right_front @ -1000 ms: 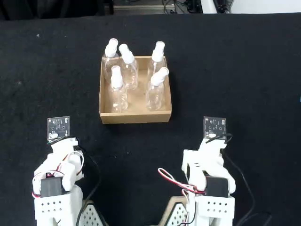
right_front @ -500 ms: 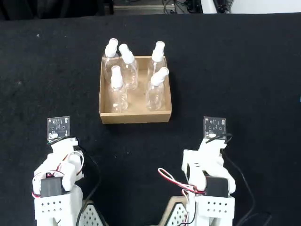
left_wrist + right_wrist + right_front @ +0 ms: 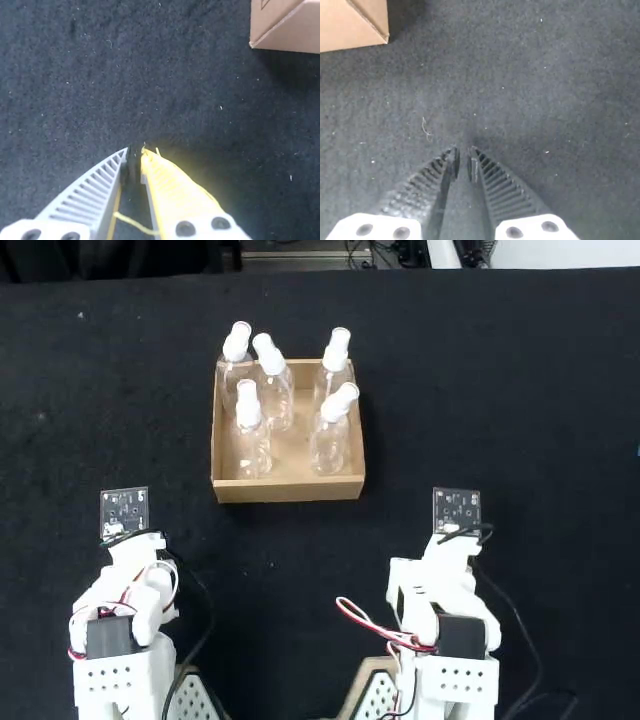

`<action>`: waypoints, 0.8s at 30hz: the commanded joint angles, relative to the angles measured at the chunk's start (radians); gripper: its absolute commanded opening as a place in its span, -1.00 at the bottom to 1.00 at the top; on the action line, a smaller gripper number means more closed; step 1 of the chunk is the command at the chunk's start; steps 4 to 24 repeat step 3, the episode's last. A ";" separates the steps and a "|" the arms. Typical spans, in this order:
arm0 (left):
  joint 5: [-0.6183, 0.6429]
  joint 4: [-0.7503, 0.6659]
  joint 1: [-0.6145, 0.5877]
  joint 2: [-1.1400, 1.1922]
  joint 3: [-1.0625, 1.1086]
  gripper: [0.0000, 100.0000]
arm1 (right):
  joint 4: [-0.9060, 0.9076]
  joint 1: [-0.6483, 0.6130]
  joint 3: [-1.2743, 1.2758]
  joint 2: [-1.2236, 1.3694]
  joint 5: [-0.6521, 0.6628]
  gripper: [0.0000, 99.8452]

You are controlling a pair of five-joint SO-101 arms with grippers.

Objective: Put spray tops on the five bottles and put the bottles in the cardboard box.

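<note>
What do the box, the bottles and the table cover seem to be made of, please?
Box: matte brown cardboard, thin walls. Bottles: clear, likely plastic; the box floor shows through them. Table cover: black napped fabric, perhaps felt, flecked with lint.

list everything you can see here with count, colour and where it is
spray bottles: five, clear with white spray tops, standing inside the cardboard box
cardboard box: one, brown, mid-table, ahead of both arms
table: one, black cloth surface
arms: two, white, at the near edge
left end effector: one, grey and yellow, shut, over bare cloth
right end effector: one, black, shut, over bare cloth
</note>
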 commanded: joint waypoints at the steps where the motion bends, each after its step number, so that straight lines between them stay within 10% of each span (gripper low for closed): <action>1: -0.003 0.026 -0.002 -0.018 0.022 -0.94 | 0.008 -0.009 -0.008 -0.097 -0.008 -0.98; 24: -0.003 0.026 -0.002 -0.018 0.022 -0.94 | 0.008 -0.009 -0.008 -0.097 -0.008 -0.98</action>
